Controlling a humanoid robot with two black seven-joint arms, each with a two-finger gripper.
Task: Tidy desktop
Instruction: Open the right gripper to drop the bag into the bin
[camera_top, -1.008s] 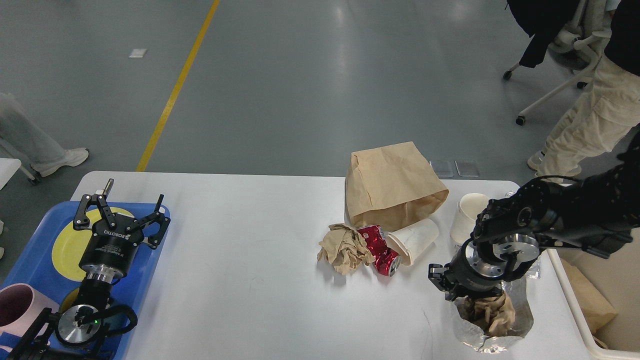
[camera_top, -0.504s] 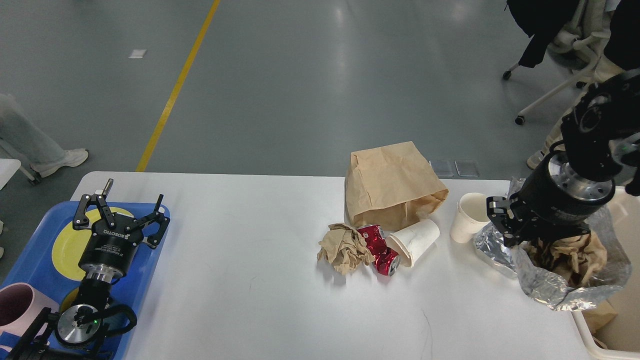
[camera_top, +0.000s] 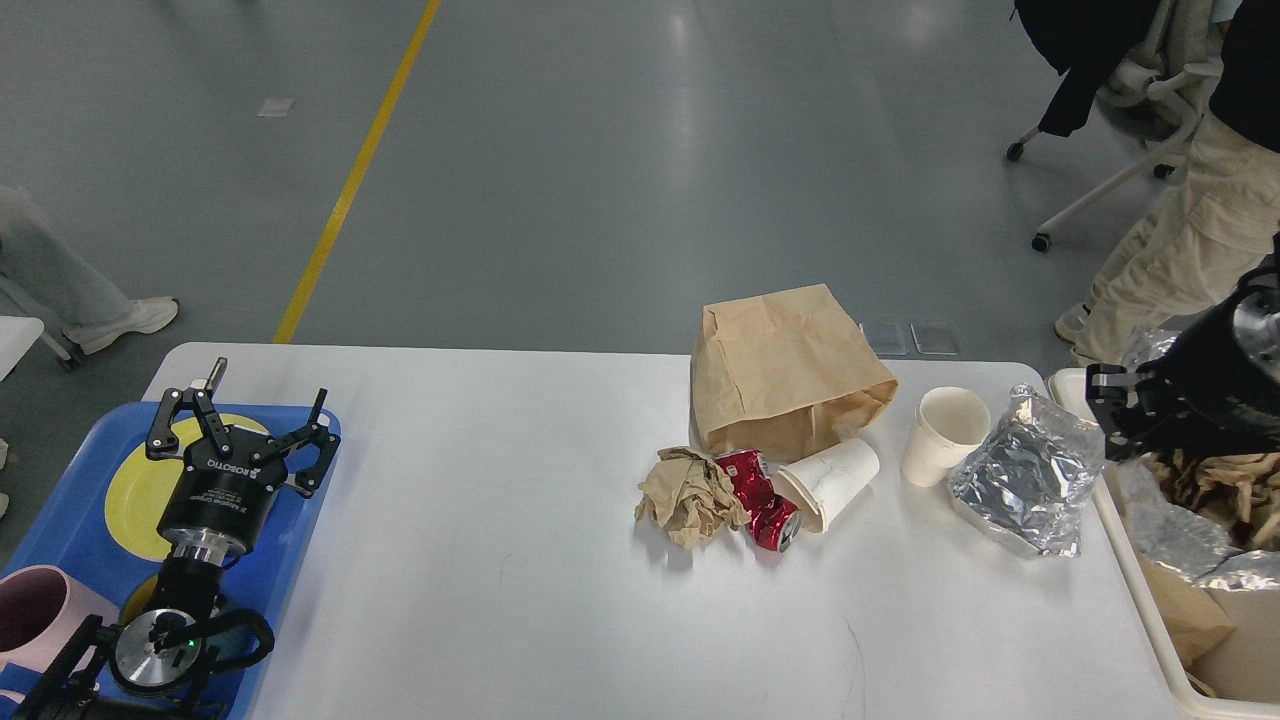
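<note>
The right gripper (camera_top: 1125, 420), clamped on a foil-and-paper wad (camera_top: 1200, 500), has carried it off the desktop (camera_top: 500, 560) to over the bin (camera_top: 1160, 640); release is next, while the left gripper (camera_top: 240, 425) idles spread open.

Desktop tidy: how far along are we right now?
Done: little that shows. In hand: right claw holds foil-wrapped brown paper over the cream bin. Left on the desktop: paper bag, crumpled paper, red can, two cups, foil. Left claw open, idle.
</note>
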